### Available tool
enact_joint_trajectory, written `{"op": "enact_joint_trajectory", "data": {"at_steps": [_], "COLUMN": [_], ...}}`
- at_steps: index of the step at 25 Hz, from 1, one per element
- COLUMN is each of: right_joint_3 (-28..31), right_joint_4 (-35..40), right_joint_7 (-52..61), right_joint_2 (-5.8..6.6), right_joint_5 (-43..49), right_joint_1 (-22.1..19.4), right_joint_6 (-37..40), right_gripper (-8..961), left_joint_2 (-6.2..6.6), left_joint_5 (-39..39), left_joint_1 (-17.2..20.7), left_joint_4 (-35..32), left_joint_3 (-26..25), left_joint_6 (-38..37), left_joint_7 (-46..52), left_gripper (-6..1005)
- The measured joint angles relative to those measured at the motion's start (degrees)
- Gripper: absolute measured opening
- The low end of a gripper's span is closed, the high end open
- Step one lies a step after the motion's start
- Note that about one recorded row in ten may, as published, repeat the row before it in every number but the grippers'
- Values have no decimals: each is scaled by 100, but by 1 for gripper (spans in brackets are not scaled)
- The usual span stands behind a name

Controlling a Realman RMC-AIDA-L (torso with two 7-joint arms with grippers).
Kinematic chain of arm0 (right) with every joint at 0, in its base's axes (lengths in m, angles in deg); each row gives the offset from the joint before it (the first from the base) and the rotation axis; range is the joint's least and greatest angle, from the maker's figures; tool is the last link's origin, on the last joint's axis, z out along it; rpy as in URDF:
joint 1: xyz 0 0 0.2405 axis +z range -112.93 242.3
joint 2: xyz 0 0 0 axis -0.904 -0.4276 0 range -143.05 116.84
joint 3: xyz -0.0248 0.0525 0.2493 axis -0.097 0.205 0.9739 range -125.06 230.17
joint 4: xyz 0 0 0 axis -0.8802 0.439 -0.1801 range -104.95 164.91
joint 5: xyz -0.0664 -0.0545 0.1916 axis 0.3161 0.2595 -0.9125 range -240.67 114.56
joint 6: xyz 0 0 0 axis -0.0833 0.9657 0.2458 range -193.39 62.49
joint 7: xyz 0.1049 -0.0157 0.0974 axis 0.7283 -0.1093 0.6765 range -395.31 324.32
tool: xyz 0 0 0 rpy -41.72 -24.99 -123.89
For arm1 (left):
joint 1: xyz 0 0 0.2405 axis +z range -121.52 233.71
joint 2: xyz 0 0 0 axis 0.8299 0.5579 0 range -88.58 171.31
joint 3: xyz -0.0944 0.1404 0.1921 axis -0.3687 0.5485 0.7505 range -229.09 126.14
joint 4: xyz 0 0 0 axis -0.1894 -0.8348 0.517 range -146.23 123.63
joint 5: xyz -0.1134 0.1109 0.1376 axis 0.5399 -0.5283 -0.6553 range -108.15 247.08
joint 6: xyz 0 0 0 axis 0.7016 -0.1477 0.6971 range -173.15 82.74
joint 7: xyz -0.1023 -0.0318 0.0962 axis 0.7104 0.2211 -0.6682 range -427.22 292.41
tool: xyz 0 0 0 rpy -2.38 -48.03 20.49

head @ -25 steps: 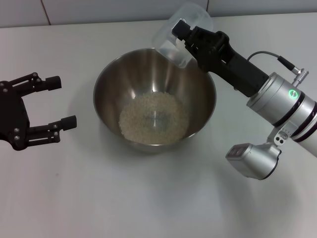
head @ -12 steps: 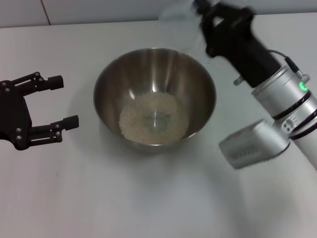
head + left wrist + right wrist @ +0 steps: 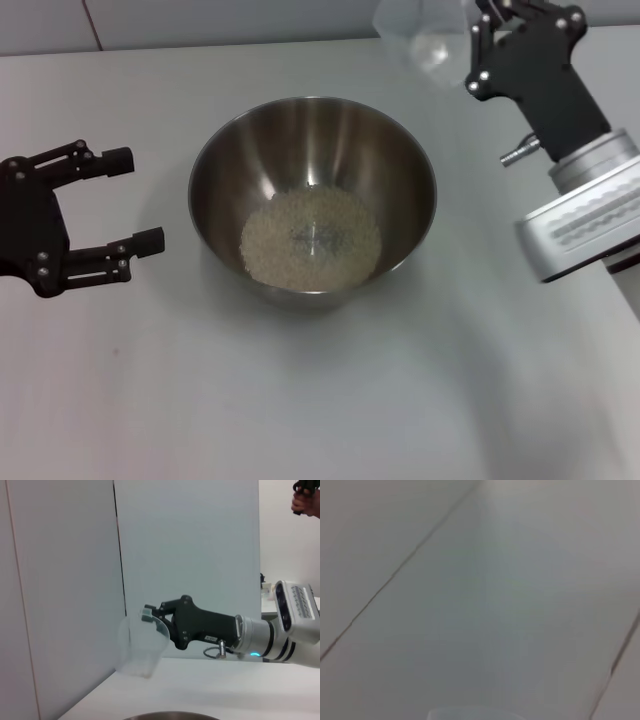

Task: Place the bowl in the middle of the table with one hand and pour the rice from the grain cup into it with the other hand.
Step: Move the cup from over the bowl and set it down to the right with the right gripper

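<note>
A large round stainless-steel bowl (image 3: 312,195) is sitting near the middle of the plain white table (image 3: 300,400), its brushed inner wall catching soft vertical streaks of light. A shallow, roughly circular bed of pale off-white rice (image 3: 311,239) is lying across the bottom of the bowl, grainy against the smooth metal.

The right gripper (image 3: 478,48) is hovering above the far right part of the table, beyond the bowl's rim and apart from it, its black fingers clamping the rim of the grain cup (image 3: 425,32). The cup, a clear and slightly tapered plastic shape, is looking empty and nearly see-through; in the left wrist view the grain cup (image 3: 141,647) is hanging in the air above the tabletop with its narrower base pointing down and slightly tilted, held at the rim by the right gripper (image 3: 150,617). Behind the black hand, a silver cylindrical wrist (image 3: 590,205) is angling off toward the right edge.

The left gripper (image 3: 125,200) is hovering above the left side of the table, well clear of the bowl, its two black prongs spread wide and holding nothing. The right wrist view is showing only a pale panelled wall (image 3: 480,580)
</note>
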Motion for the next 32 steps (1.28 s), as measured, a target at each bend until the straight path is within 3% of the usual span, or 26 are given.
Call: {"op": "enact_joint_trajectory", "data": {"at_steps": [4, 9, 14, 19, 32], "right_joint_3": [10, 17, 23, -22, -55], "right_joint_4": [471, 984, 1318, 1329, 1269], "right_joint_7": [1871, 3326, 4047, 4223, 4233], "right_joint_2": [26, 41, 13, 2, -13], "right_joint_5": [-11, -19, -25, -2, 21], "right_joint_1": [31, 26, -9, 20, -52], "right_joint_6": [-50, -75, -415, -1206, -1648], "right_gripper": [9, 10, 10, 9, 9], "left_joint_2": [-9, -19, -27, -33, -45], "left_joint_5": [-1, -3, -21, -12, -16], "left_joint_1": [-25, -48, -56, -65, -100], "left_joint_4": [0, 0, 16, 22, 1], "left_joint_3": [0, 0, 0, 0, 0], "left_joint_6": [14, 30, 65, 74, 99], "left_joint_7": [3, 6, 6, 6, 6], "left_gripper": [829, 829, 829, 829, 829]}}
